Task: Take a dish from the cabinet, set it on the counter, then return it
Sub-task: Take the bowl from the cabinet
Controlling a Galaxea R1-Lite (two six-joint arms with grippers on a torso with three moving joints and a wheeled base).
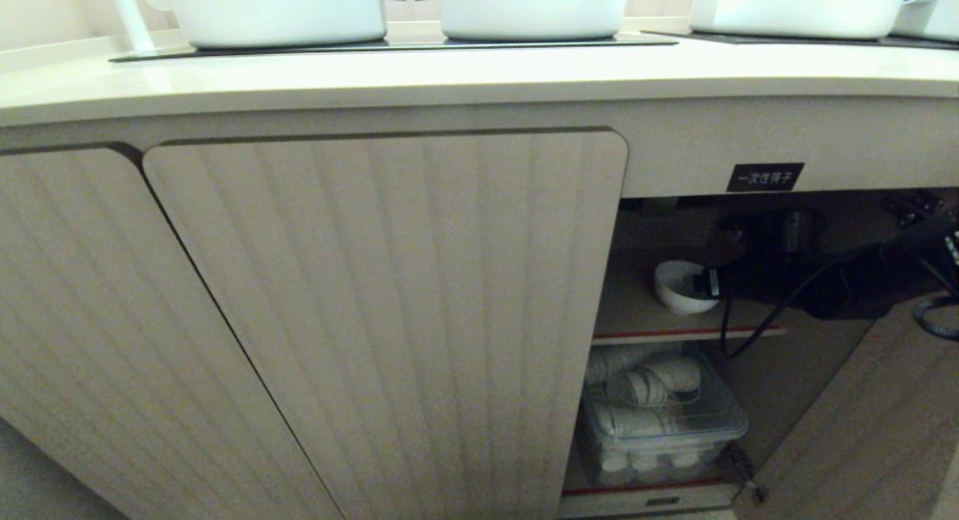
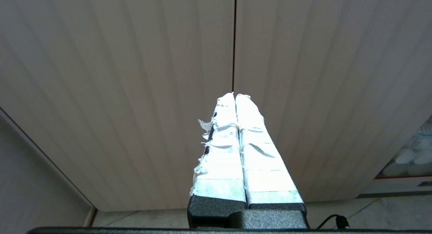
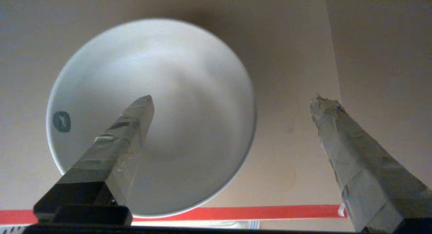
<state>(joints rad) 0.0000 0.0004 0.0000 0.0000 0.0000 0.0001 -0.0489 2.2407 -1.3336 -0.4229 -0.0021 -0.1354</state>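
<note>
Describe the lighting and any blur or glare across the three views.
Head view: pots and counter washed out bright, cabinet interior dim. Left wrist view: taped fingers glaring white. Right wrist view: shadowed shelf, bowl rim slightly soft.

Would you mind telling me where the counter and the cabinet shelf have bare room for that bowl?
The counter is bare along its front strip, before the white pots. On the cabinet shelf, the bowl leaves bare board on both sides. The right hand spans the bowl's rim there. Below, a plastic bin crowds the floor.
</note>
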